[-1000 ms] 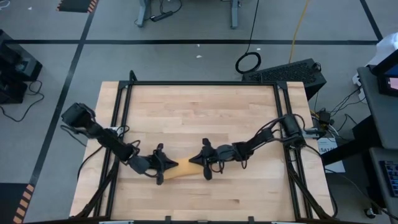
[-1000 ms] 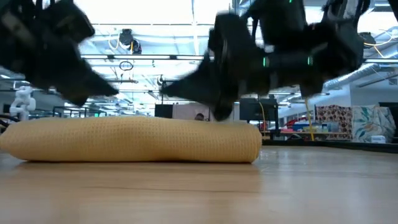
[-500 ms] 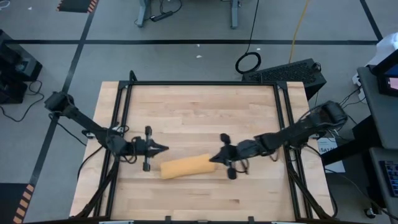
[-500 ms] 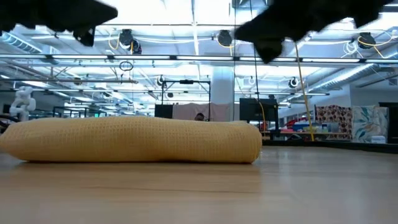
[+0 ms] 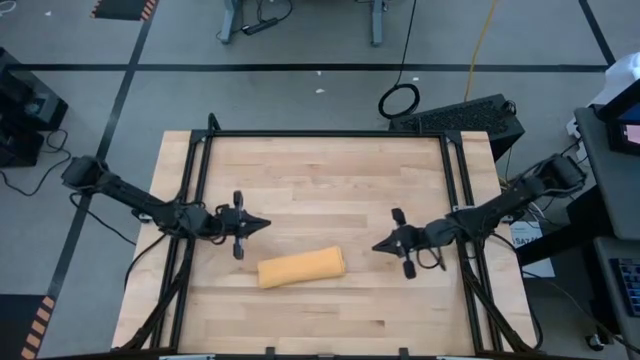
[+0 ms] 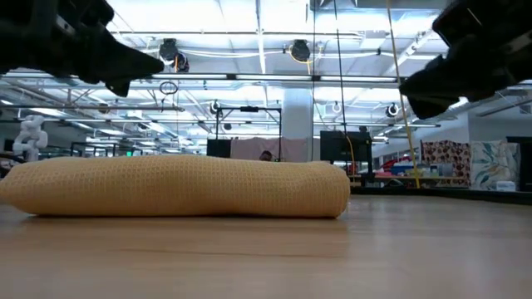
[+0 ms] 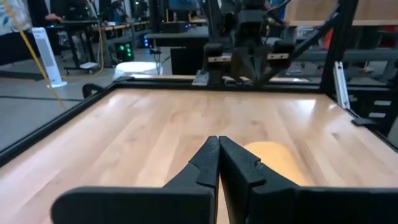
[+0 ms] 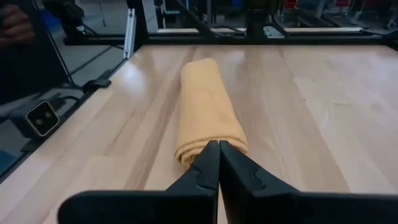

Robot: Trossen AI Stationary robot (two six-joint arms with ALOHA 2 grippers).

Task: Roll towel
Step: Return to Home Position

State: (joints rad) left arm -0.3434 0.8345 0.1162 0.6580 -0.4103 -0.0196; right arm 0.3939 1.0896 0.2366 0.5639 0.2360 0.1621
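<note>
Mustard-yellow soft cloth towel [image 5: 301,268] lay rolled into a fat, loose cylinder on the pale wooden plank table [image 5: 320,170]. In the high view it sat in the lower half of the tabletop, a little left of centre. Its long axis ran across the table at a slight tilt. The low view showed a fine waffle-like weave, rounded ends and a gently uneven top line. Nothing touched it.

Dark, two-fingered, the left gripper [image 5: 266,224] hovered off the roll's left end, a little farther up the table and apart from the cloth. Its tapered fingers were pressed together to a point, with nothing between them.

Of the same build, the right gripper [image 5: 376,246] hung near the roll's right end, clear of it, tips aimed toward the towel. Its fingers likewise met edge to edge and were empty.

In the low view both dark arms showed above the tabletop, on either side of the roll.

A black metal frame [image 5: 320,133] edged the table.
</note>
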